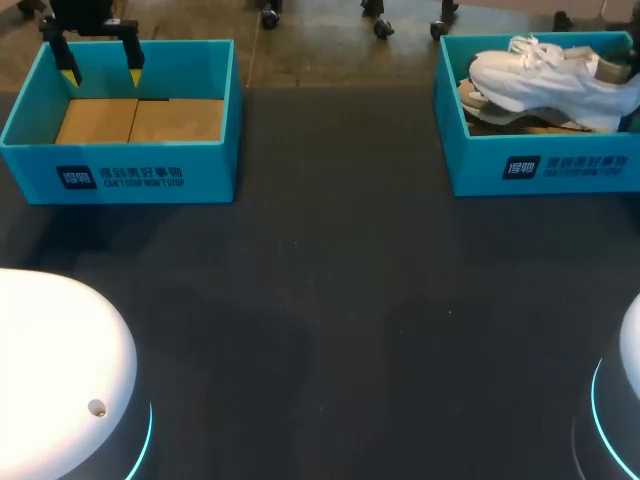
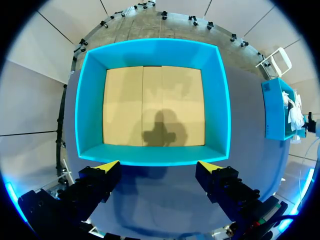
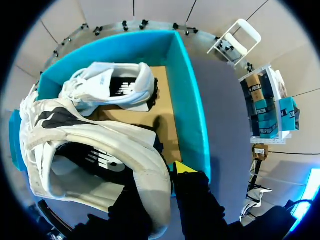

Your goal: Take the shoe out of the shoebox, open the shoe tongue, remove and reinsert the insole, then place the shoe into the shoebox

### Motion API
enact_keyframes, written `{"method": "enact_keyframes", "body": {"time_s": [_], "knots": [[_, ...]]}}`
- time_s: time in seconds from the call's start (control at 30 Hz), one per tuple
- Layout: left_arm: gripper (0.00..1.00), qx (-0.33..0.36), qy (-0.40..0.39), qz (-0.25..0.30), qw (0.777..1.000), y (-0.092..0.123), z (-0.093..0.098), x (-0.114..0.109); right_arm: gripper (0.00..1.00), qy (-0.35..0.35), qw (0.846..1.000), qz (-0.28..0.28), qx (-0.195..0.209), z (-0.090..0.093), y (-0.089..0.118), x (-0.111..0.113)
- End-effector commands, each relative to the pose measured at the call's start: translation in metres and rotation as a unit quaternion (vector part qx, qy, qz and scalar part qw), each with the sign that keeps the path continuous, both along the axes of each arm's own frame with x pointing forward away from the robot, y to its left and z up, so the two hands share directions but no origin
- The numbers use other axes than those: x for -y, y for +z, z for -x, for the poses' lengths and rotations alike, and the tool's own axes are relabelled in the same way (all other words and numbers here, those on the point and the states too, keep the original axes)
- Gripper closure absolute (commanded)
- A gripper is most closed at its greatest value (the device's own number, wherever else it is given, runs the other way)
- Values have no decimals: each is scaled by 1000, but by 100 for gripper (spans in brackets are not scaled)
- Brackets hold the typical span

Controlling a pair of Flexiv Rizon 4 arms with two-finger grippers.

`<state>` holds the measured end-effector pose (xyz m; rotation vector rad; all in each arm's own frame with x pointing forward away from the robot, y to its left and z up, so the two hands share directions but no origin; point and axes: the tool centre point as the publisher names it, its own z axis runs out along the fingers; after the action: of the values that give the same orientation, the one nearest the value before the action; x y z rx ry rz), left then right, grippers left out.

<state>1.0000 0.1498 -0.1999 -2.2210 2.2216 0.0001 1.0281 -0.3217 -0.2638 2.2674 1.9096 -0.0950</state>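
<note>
Shoe (image 1: pixel 545 80): white trainer at about 1 o'clock on the tabletop (image 1: pixel 330 300), within the walls of its shoebox and riding high near rim level.
Shoebox (image 1: pixel 560 165): teal and open-topped, with a cardboard floor. It is the start and end place for the shoe, so it sits within the right arm's easy reach.
Right fingers (image 3: pixel 181 167): clamped on the shoe's heel collar, one finger inside the opening and one outside. The heel is a stiff edge, probably chosen so the shoe hangs steady without crushing the upper.
Second shoe (image 3: pixel 112 87): sits upright deeper in the same box, ahead of the held one and apart from the fingers.
Left fingers (image 2: pixel 107 167): spread wide and holding nothing, hovering over the near wall of the empty box, out of the right arm's way.
Empty box (image 1: pixel 140 170): teal, at about 11 o'clock, with only bare cardboard inside.
Step in hand: judged to be the lift-out. The tongue and insole look untouched, so most of the task remains.
</note>
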Motion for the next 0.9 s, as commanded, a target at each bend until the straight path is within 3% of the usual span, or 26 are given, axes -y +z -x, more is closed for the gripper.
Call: {"method": "enact_keyframes", "body": {"time_s": [0.03,0.2,0.5,0.9], "knots": [[0,0,0,0,1000,0,0,0,100,2,1000,9,5,11,50,-12],[0,0,0,0,1000,0,0,0,100,11,1000,-6,10,16,84,-18],[0,0,0,0,1000,0,0,0,100,19,1000,21,-2,27,117,-37],[0,0,0,0,1000,0,0,0,100,3,1000,18,-8,30,125,-45]]}}
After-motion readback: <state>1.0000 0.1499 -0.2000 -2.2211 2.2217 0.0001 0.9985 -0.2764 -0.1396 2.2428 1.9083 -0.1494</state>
